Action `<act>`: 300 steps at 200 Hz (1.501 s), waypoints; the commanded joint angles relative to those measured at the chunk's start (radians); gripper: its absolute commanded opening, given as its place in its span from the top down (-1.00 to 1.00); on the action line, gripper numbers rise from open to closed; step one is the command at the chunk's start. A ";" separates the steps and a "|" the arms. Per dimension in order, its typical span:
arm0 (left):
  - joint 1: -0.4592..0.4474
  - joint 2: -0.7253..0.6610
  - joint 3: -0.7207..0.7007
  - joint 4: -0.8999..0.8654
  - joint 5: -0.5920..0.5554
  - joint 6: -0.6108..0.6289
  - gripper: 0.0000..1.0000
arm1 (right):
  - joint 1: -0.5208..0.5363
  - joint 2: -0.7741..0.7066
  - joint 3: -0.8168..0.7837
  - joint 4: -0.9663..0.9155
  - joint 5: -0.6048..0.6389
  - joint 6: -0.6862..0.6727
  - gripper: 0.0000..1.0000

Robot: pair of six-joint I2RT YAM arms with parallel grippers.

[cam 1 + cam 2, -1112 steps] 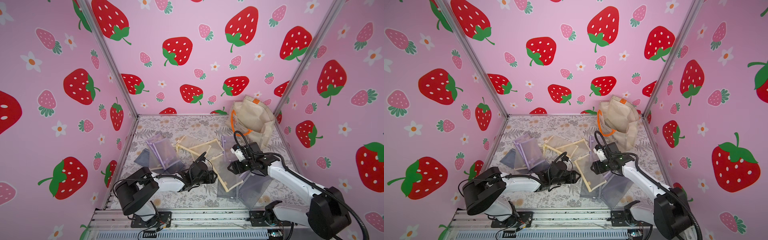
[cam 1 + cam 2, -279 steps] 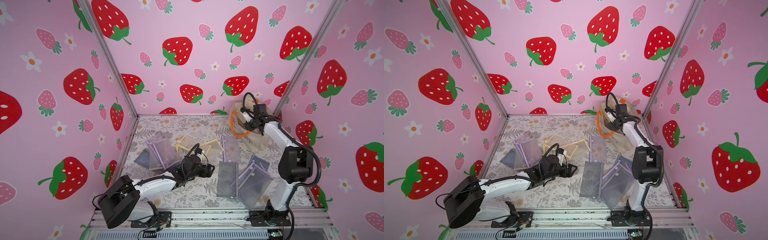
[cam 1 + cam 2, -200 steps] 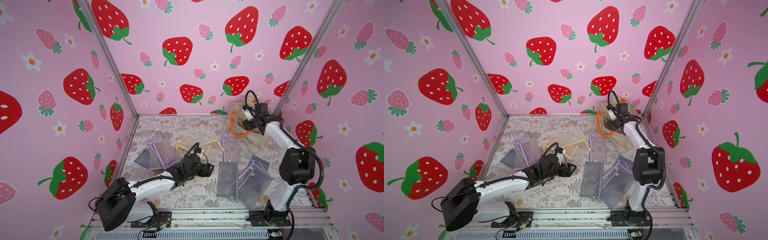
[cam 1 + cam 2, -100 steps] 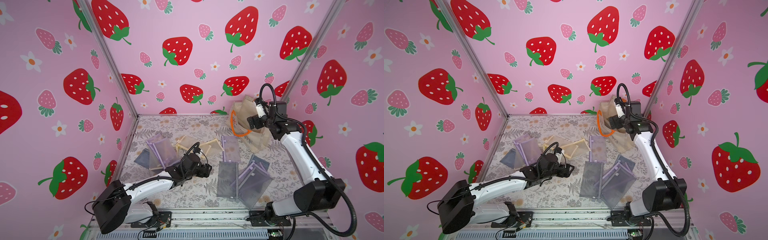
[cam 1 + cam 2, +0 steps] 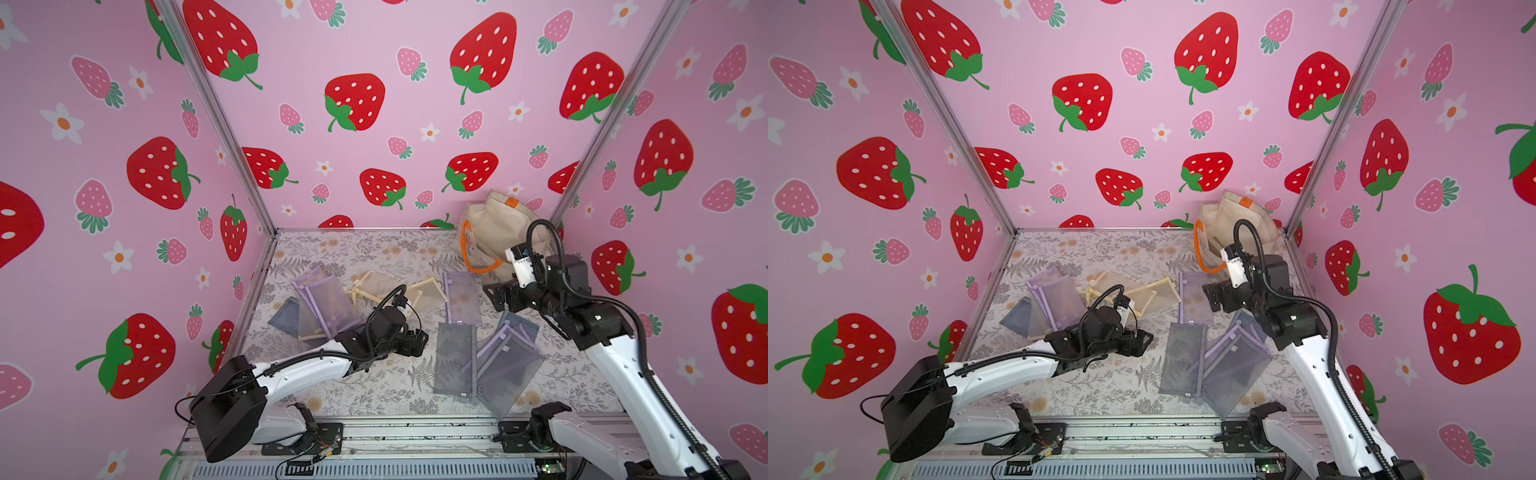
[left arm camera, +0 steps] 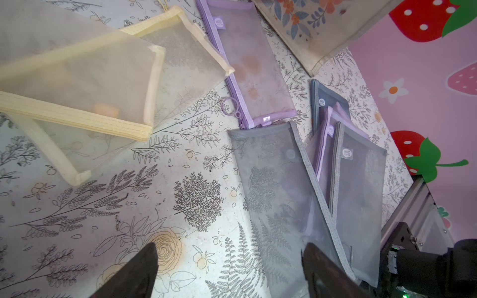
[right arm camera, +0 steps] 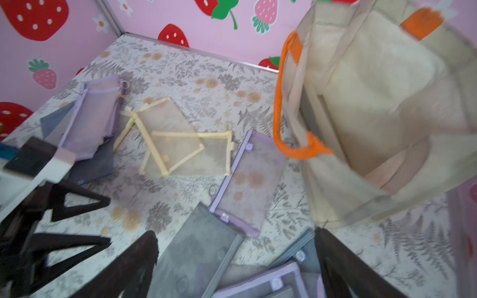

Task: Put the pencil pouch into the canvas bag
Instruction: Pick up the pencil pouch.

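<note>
left gripper (image 5: 417, 343) stands wide, empty | right gripper (image 5: 495, 297) stands wide, empty, near cream-beige orange-handled canvas bag (image 5: 496, 226) | grey mesh pencil pouch (image 5: 453, 357) lies on floral table (image 5: 353, 249)

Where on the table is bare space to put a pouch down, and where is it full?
Bare: the strip along the back wall, left of the canvas bag, and the near patch between the left arm and the grey pouch. Crowded: the middle, yellow pouches to the purple pouch.
</note>
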 commanded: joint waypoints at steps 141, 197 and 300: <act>-0.096 0.301 -0.026 0.295 0.137 -0.148 -0.63 | 0.179 0.093 -0.520 0.217 0.004 0.358 -0.80; -0.103 0.369 -0.014 0.298 0.061 -0.243 -0.52 | 0.177 0.174 -0.557 0.393 0.046 0.351 -0.74; -0.127 0.423 0.022 0.321 0.077 -0.286 -0.35 | 0.134 0.313 -0.580 0.562 -0.076 0.340 -0.61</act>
